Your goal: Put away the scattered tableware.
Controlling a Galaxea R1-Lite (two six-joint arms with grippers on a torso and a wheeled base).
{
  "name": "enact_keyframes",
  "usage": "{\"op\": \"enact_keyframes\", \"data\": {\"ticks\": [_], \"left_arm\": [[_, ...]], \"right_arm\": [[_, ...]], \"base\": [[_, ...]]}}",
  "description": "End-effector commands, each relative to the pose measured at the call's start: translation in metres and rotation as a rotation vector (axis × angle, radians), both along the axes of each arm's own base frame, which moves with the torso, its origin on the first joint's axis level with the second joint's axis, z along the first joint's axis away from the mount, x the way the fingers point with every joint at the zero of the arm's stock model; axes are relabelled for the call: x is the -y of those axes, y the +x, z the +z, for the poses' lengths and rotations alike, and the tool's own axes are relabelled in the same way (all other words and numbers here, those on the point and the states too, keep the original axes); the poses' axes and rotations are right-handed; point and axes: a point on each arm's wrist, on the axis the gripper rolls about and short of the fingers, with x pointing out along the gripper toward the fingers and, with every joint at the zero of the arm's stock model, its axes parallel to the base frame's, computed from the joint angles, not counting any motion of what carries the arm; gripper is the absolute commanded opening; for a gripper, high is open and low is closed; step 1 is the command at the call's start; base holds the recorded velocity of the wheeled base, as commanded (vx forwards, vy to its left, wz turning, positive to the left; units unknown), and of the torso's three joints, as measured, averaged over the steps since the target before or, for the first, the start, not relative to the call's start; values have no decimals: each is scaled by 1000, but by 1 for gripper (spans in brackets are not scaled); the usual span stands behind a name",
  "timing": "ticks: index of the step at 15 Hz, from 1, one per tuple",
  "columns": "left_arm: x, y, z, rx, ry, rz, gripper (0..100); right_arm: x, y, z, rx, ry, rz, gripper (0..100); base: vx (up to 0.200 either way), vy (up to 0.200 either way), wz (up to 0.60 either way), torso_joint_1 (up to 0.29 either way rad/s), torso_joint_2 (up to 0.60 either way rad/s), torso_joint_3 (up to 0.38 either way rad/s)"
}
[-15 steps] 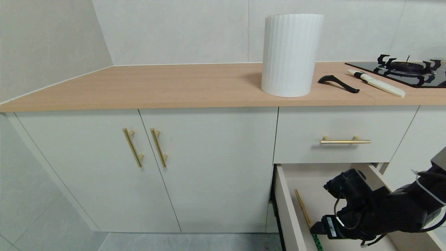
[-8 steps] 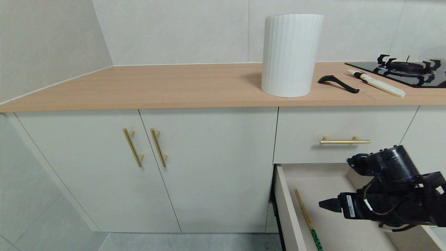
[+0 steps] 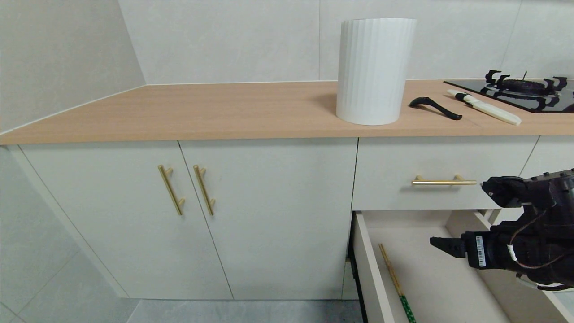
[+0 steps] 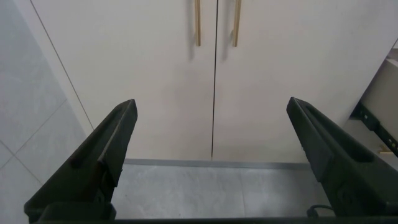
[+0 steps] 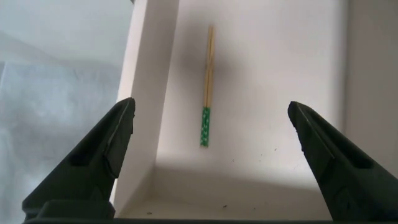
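Two thin wooden chopsticks (image 3: 391,272) with green dotted ends lie flat in the open, smooth white drawer (image 3: 368,264), along its left wall. The right pincer (image 3: 441,246), its black fingers wide apart, hangs above the drawer. The left pincer (image 4: 211,118), left of the drawer, is likewise spread. A second ago the right pincer sat low inside the drawer; it has since risen out.
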Motion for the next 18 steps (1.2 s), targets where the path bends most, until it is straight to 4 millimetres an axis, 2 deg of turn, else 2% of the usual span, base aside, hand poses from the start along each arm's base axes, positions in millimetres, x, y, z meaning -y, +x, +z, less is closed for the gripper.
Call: {"op": "enact_keyframes", "data": {"ticks": [1,4,8,18], "left_arm": [[0,0,0,0,0,1,100],[0,0,0,0,0,1,100],[0,0,0,0,0,1,100],[0,0,0,0,0,1,100]], "right_arm": [[2,-5,8,36,8,-1,100],[4,-9,14,70,8,-13,100],[3,-8,12,62,2,-16,100],[3,-8,12,61,1,-15,100]], "base": [[0,0,0,0,0,0],[0,0,0,7,-37,-19],[0,0,0,69,-251,-248],[0,0,0,183,-501,-290]]}}
